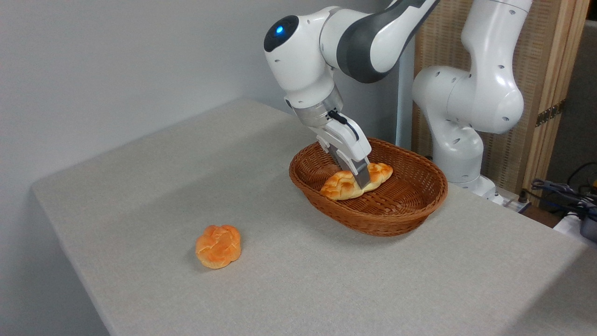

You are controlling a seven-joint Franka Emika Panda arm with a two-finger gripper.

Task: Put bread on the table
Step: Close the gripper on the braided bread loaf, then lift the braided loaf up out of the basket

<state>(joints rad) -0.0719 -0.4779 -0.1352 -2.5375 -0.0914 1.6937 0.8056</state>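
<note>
The bread [343, 185], a long braided golden loaf, lies inside the brown wicker basket [422, 205] at the right of the table [154, 186]. My gripper [353, 178] reaches down into the basket and straddles the loaf's middle. Its near finger [362, 176] stands against the loaf's front side. The loaf and the hand hide the far finger. The loaf still seems to rest on the basket floor, and I cannot make out whether the fingers press on it.
A small round knotted orange bun [218, 246] sits on the table's front left. The arm's white base [466, 107] rises behind the basket. Cables [564, 191] lie at the far right, and a wooden screen stands behind.
</note>
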